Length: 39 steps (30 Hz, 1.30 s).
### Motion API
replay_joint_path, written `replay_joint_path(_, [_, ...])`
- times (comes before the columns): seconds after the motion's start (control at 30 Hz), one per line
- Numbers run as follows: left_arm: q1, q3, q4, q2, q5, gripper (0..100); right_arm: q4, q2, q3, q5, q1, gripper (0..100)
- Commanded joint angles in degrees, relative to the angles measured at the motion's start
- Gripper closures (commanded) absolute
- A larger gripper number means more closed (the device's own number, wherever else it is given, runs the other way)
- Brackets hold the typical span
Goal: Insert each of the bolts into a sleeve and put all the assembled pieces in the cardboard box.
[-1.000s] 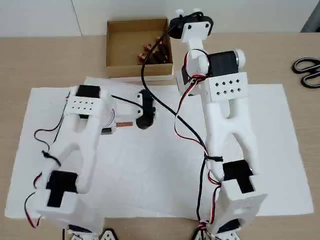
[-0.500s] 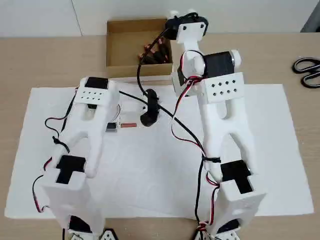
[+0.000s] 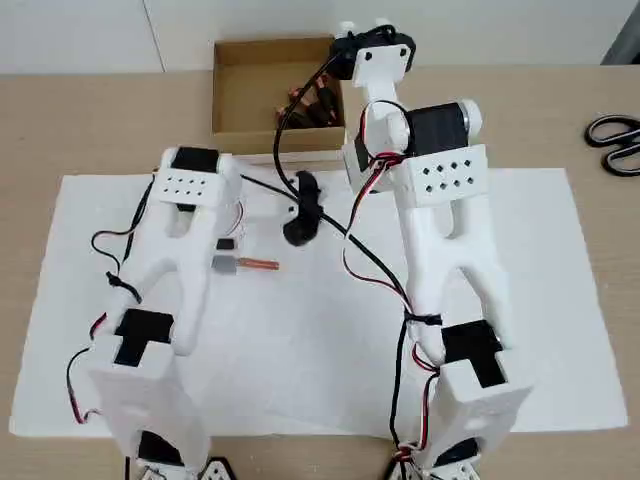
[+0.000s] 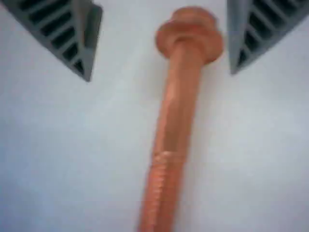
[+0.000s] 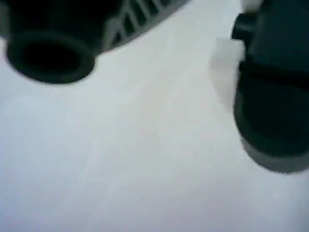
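A copper bolt (image 3: pixel 260 265) lies flat on the white paper (image 3: pixel 330 380). In the left wrist view its head (image 4: pixel 189 34) sits between the grey ribbed fingers (image 4: pixel 72 38) without touching either. My left gripper (image 3: pixel 229 264) is open around the head. A black sleeve (image 5: pixel 48 58) with an empty round bore rests against a ribbed finger (image 5: pixel 140 19) of my right gripper (image 3: pixel 352 48), which is raised by the right rim of the cardboard box (image 3: pixel 228 90). Several copper and black assembled pieces (image 3: pixel 312 105) lie in the box. The black piece (image 3: pixel 303 212) by the cables is part of my left wrist.
Black cables (image 3: pixel 350 238) run from the right arm across the middle of the paper. Scissors (image 3: pixel 615 140) lie on the table at the far right. A dark blurred bulk (image 5: pixel 270 96) takes up one side of the right wrist view.
My left arm has swung to the right and come down. The bolt now lies slightly nearer the front. The black part of my left wrist shifted a little toward the box. The right arm has barely moved.
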State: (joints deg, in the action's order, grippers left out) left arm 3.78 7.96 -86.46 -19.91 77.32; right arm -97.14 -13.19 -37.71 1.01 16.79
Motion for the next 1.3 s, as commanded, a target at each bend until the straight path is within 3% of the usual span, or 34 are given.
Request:
replay_joint_path(0.0, [-0.1, 6.2, -1.5, 1.1, 5.5, 82, 0.9, 3.7, -0.3, 0.5, -0.1, 99.5])
replay_joint_path(0.1, [-1.6, 12.4, -4.4, 1.1, -4.3, 82, 0.9, 3.8, -0.3, 0.5, -0.1, 99.5])
replay_joint_path(0.17, [-2.5, 15.9, -6.3, 1.1, -14.6, 82, 0.9, 3.8, -0.3, 0.5, -0.2, 99.5])
replay_joint_path(0.37, [-5.9, 21.8, -13.9, 1.0, -60.7, 82, 0.9, 3.9, -0.6, 0.3, -1.5, 99.5])
replay_joint_path(0.47, [-6.4, 18.6, -14.2, 1.1, -84.1, 82, 1.0, 3.9, -0.6, 0.2, -1.5, 99.5])
replay_joint_path(0.63, [-6.4, 15.1, -13.9, 2.5, -108.0, 82, 1.0, 4.0, -0.6, 0.2, -1.5, 99.5])
replay_joint_path(0.93, [2.8, 7.2, -13.9, 2.5, -129.2, 82, 1.0, 4.0, -0.6, 0.2, -1.5, 99.5])
replay_joint_path(1.27, [2.5, 6.4, -13.0, 1.7, -134.7, 82, 1.0, 4.0, -0.6, 0.2, -1.5, 99.5])
